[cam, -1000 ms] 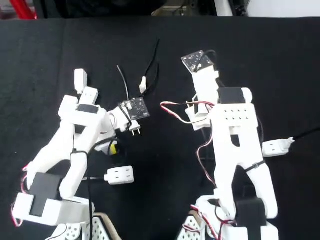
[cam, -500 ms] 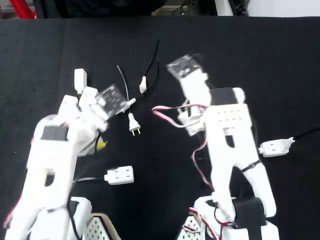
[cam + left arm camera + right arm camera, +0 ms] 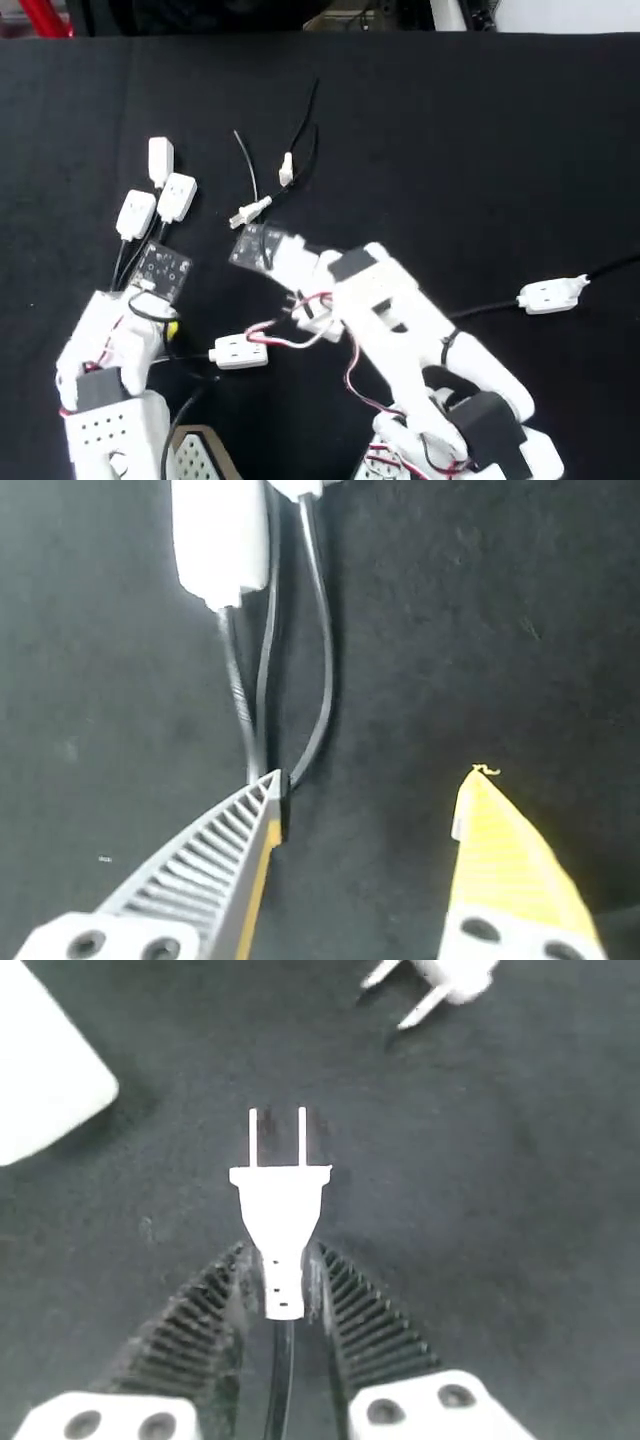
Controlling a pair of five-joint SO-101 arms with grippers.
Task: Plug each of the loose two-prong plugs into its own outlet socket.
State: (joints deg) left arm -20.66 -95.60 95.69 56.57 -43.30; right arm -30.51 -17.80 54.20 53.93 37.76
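Right end effector (image 3: 277, 1265) is clamped on a white two-prong plug (image 3: 277, 1200). Its toothed fingers pinch the plug's narrow rear end, where the black cord leaves, and the two prongs point straight away from the wrist over the black desk (image 3: 520, 1190). Ahead of it, off to one side, lies a second plug (image 3: 440, 980); a white outlet block (image 3: 40, 1070) sits off to the other side.

From the high view, this end effector (image 3: 250, 246) is near the middle of the desk, with its arm reaching in from the near edge. The second plug (image 3: 250, 211) lies just beyond it. A third plug (image 3: 286, 168) lies farther back, and its black cord trails toward the far edge.

Left end effector (image 3: 370, 790) has its fingers spread apart — the grey finger (image 3: 250, 815) has its tip at two black cords (image 3: 262, 680), and the yellow finger (image 3: 495, 825) stands clear of them. The cords run up to a white outlet body (image 3: 222, 535) and a neighbour beside it.

In the high view the left end effector (image 3: 160, 266) sits just on the near side of a cluster of three outlets (image 3: 177, 197) at the desk's left. A fourth outlet (image 3: 240, 350) lies between the two arms near the front. A fifth outlet (image 3: 550, 294) lies well apart on the right with its cord running off the edge.
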